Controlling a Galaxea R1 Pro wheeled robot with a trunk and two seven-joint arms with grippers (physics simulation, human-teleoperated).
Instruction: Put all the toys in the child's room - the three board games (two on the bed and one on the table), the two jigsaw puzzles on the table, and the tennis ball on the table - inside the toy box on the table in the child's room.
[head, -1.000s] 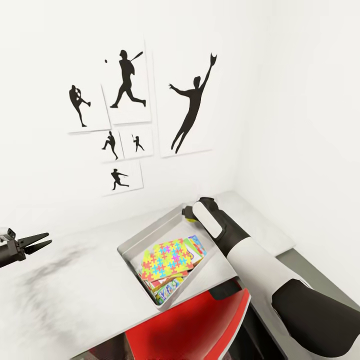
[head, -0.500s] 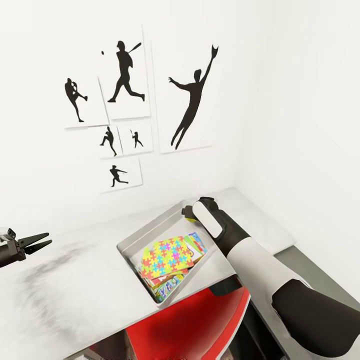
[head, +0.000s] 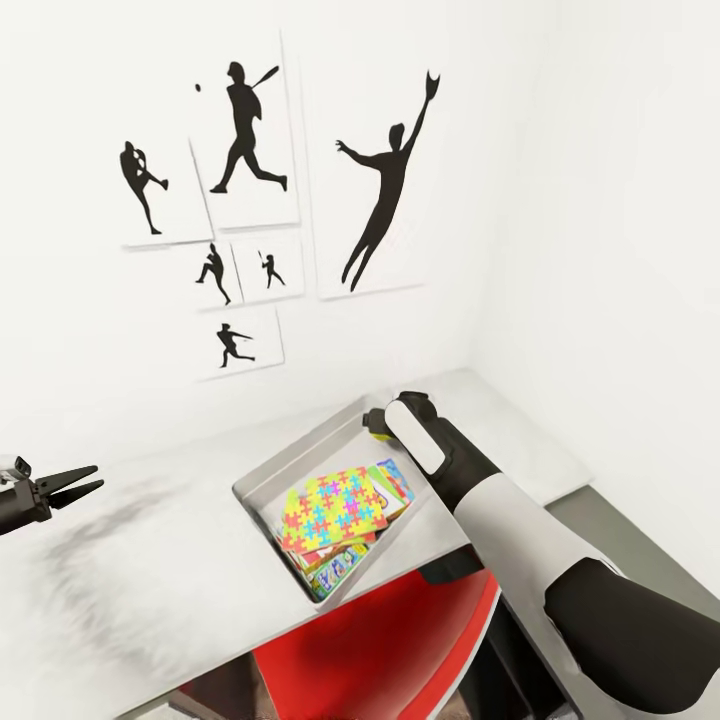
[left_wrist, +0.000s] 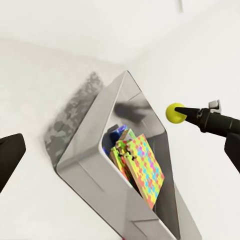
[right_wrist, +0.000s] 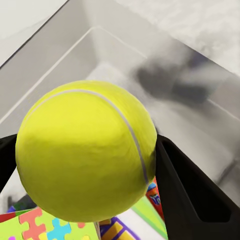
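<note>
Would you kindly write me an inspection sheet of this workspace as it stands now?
Surface: pale table, mottled grey patch left of the bin.
Job's things: grey toy box on the table, holding a jigsaw on top of printed game boxes; tennis ball held above the bin's open space.
Clutter: nothing seen.
Grippers: right gripper shut on the ball, over the bin; left gripper open, holding nothing, above the table well left of the bin.
Cables: nothing seen.
Surroundings: white walls with black sports prints; a red shape below the table edge.
</note>
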